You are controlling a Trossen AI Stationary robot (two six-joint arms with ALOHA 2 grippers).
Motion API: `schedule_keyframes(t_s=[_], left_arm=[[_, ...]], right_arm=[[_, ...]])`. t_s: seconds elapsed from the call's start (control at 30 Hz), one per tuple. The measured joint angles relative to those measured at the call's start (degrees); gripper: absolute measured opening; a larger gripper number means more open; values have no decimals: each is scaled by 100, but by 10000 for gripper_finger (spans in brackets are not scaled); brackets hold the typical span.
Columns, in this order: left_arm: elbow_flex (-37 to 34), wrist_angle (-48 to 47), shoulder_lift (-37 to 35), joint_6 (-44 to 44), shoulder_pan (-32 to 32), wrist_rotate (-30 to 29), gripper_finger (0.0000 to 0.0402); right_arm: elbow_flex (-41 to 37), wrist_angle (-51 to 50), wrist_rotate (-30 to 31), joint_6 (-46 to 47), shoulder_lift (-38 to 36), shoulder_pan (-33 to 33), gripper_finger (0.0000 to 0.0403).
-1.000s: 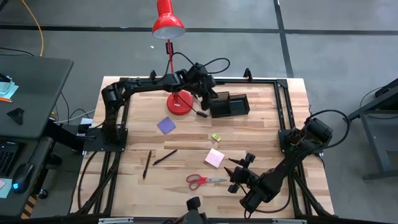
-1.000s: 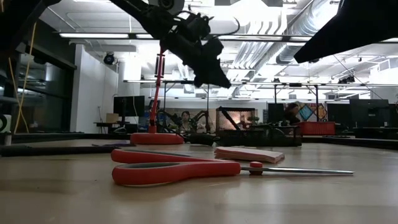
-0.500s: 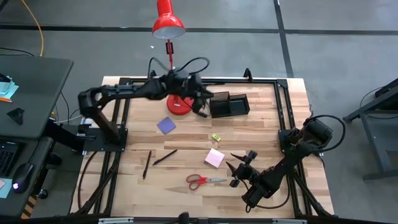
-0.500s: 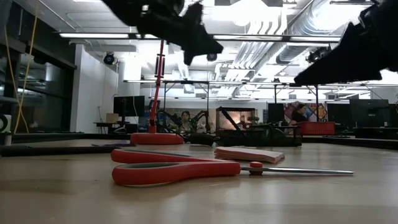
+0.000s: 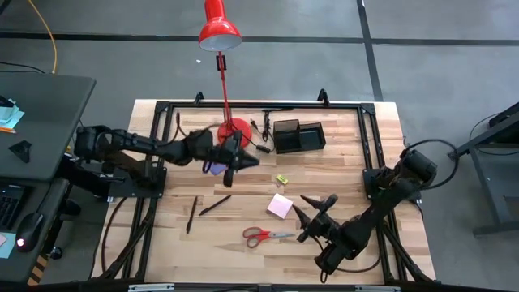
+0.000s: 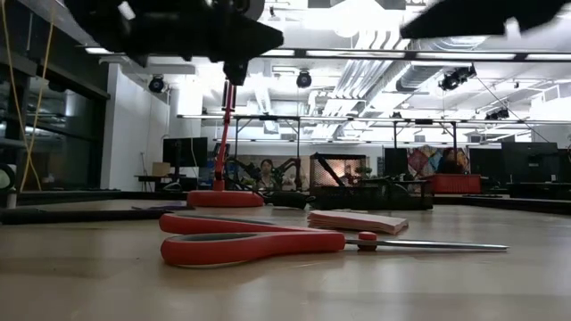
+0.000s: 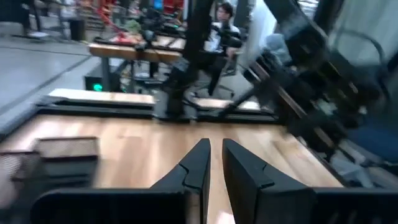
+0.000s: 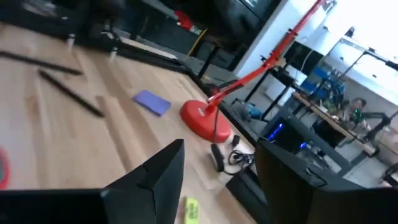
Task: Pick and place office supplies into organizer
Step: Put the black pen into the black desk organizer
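Most of the job looks undone: near the front edge of the surface [image 5: 381, 162] the scissors [image 5: 261, 236] lie flat, with the pink pad [image 5: 280, 205] and the empty, part-open right hand [image 5: 312, 206] just behind them. Two pens [image 5: 204, 209] lie toward the left edge. Farther back, the yellow piece [image 5: 281, 179] and purple pad [image 5: 214, 168] are loose, the left hand [image 5: 242, 159] hovers pinched shut and empty, and the organizer [image 5: 298, 135] waits by the back edge.

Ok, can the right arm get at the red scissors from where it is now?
Probably yes. The right claw hangs open just beside the red scissors, which lie flat on bare table, apart from the pink note pad. The left claw is farther off, by the lamp base.
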Motion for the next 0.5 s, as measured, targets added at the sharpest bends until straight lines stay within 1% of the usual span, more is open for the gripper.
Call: schedule_keyframes(t_s=[0.1, 0.17, 0.4, 0.5], left_arm=[[-157, 146, 0, -136, -435, -144, 33], [-245, 140, 0, -117, -727, -400, 33], [-394, 98, 2, 216, -1475, -1396, 33], [-458, 78, 2, 280, -1630, -1636, 33]], right_arm=[[4, -163, -244, -44, -294, -202, 188], [2, -249, -416, -134, -402, -340, 188], [-2, -273, -1048, -995, -676, -912, 188], [-2, -229, -1498, -1487, -901, -1266, 188]])
